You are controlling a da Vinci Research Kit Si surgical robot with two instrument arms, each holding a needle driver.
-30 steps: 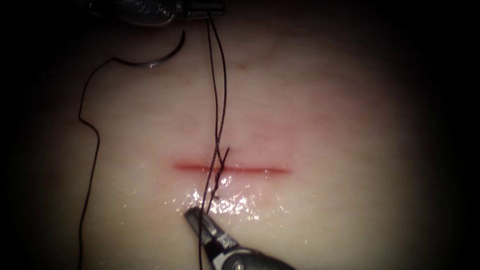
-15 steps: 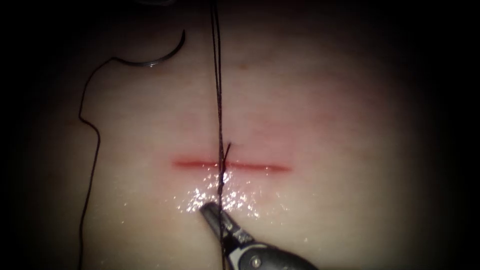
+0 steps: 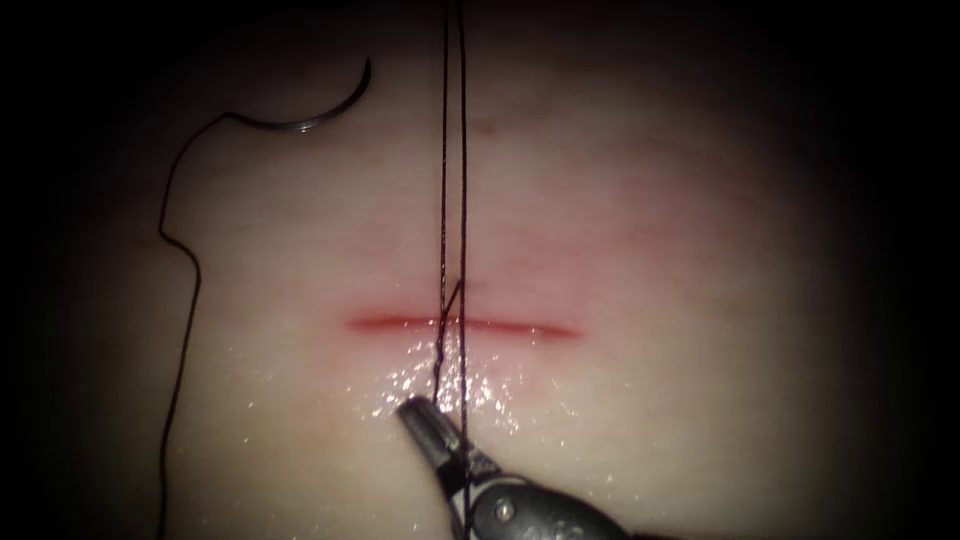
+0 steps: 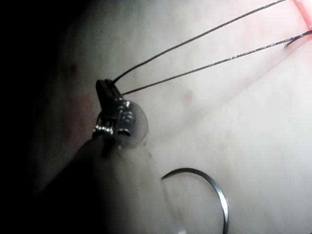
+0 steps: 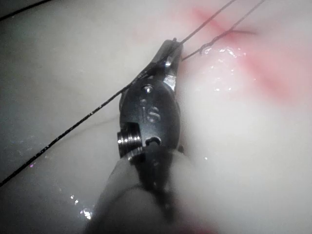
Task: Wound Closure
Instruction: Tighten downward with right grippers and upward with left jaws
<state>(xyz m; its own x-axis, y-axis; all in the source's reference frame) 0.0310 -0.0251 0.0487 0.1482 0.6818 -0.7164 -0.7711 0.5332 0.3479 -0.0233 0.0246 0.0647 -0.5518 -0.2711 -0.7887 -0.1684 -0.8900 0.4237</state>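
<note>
Endoscope view: the right gripper (image 3: 430, 430), and the left gripper out of frame above, clamp the fine, limp, breakable thread (image 3: 452, 200) taut across the cut (image 3: 465, 326), while the stiff needle (image 3: 322, 108) lies free far left on the tissue (image 3: 700, 300), best grasped mid-curve.

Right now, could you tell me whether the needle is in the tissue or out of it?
Out. The needle lies free on the tissue, above and left of the cut, its whole curve showing.

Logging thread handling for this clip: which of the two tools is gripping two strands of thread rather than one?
The left tool: its shut jaws pinch two thread strands running to the cut. The right tool grips one strand.
</note>
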